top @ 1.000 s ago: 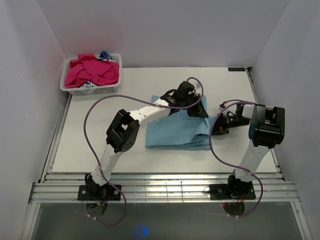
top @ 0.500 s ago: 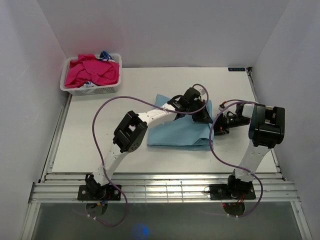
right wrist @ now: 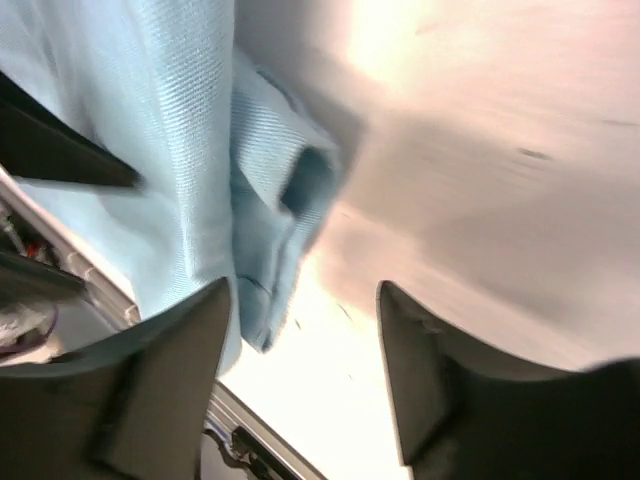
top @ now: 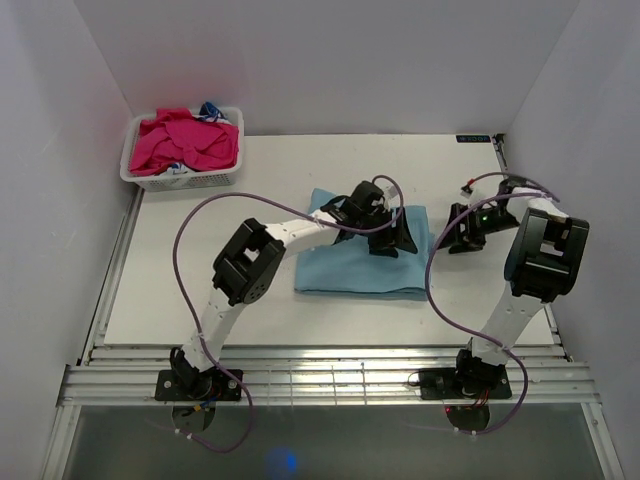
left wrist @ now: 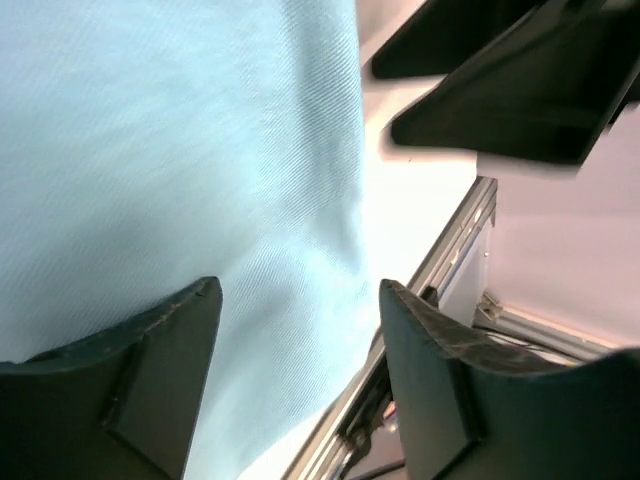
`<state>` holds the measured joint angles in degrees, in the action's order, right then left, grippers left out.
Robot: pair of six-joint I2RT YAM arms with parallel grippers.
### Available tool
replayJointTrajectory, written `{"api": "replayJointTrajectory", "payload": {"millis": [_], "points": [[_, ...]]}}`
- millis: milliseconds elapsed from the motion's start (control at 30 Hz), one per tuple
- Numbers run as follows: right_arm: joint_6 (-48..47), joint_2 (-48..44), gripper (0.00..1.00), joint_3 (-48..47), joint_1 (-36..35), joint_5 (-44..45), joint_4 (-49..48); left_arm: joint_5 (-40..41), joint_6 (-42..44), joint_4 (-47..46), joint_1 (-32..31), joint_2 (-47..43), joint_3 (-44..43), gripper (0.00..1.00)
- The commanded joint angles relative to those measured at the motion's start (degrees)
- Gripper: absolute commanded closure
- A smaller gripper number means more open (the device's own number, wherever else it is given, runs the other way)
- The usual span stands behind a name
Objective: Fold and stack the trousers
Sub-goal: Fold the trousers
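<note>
The light blue trousers (top: 345,268) lie folded into a flat rectangle in the middle of the table. My left gripper (top: 389,240) hovers low over their upper right part, open. In the left wrist view its fingers (left wrist: 170,340) stand wide apart over the fabric (left wrist: 180,150) and hold nothing. My right gripper (top: 459,232) is just right of the trousers' right edge, also open. In the right wrist view the folded edge of the trousers (right wrist: 200,140) lies left of the gap between the fingers (right wrist: 420,360), with bare table under the gap.
A white basket (top: 180,179) with magenta garments (top: 185,142) stands at the back left corner of the table. White walls close in on three sides. The table's right edge (top: 510,190) runs close behind my right gripper.
Both grippers have gone from shut to open and let go of the trousers' edge, which now lies flat. My right gripper has drawn back to the right, off the fabric.
</note>
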<state>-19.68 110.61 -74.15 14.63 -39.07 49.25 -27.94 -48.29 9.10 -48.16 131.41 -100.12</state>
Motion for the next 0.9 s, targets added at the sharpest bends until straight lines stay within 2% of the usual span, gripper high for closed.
{"api": "replayJointTrajectory", "payload": {"millis": [0,67,100,200,233,333,367,433,467,533,567,633,700,767,800,833,867], "points": [[-7.10,-5.22,0.31,-8.01,3.73,4.79,9.16,-2.98,9.05,2.49,6.40,-13.27,1.68,0.20],[-8.35,-7.15,0.21,-12.41,3.39,2.79,11.73,-5.80,12.68,7.14,9.64,-18.46,1.68,0.13],[-8.88,-7.68,0.17,-13.55,2.95,1.12,14.44,-7.37,17.40,8.72,10.80,-20.22,1.77,0.03],[-8.27,-9.70,0.00,-17.25,-1.52,-4.95,18.15,-8.98,26.55,18.38,15.28,-25.41,0.55,0.02],[-7.48,-10.40,0.07,-17.60,-3.36,-5.49,17.72,-7.32,32.33,25.11,16.16,-27.07,-0.25,0.02],[-4.15,-14.61,0.09,-15.86,-12.76,-2.60,11.25,-1.78,42.89,34.27,19.76,-30.42,-0.26,0.02],[-3.79,-15.59,0.09,-13.94,-18.18,0.02,9.65,-3.16,44.67,36.49,22.91,-32.08,-0.17,0.02],[-1.78,-17.35,0.10,-11.30,-24.09,3.46,3.70,-6.06,46.62,40.79,27.57,-33.85,0.53,0.02],[-0.81,-17.53,0.10,-7.63,-25.43,5.91,1.48,-8.94,47.93,41.95,32.29,-35.60,0.88,0.02],[0.95,-17.01,0.10,-3.65,-28.67,8.64,-2.57,-9.15,50.30,44.32,35.84,-37.54,2.46,0.02],[2.61,-16.57,0.10,-1.72,-29.48,13.36,-5.98,-8.62,52.14,44.68,38.55,-38.59,3.34,0.02],[3.42,-15.34,0.10,3.38,-30.28,15.68,-8.72,-7.38,52.60,44.77,40.51,-41.49,5.45,0.02],[2.82,-15.77,0.10,7.85,-30.19,16.49,-12.16,-14.11,54.35,45.21,42.01,-42.90,8.44,0.02],[1.14,-16.65,0.10,9.28,-29.58,12.38,-12.43,-20.98,54.97,41.89,41.92,-43.96,11.67,0.03],[-0.43,-18.22,0.10,9.37,-28.88,9.57,-11.12,-24.93,53.15,39.70,41.92,-44.49,12.74,0.08],[-1.49,-18.93,0.10,8.50,-27.31,6.32,-9.89,-32.19,49.99,32.11,41.92,-45.54,14.32,0.10],[-2.63,-20.85,0.10,7.71,-26.33,0.98,-8.31,-34.70,39.96,25.94,41.66,-46.24,18.95,0.11]]}}
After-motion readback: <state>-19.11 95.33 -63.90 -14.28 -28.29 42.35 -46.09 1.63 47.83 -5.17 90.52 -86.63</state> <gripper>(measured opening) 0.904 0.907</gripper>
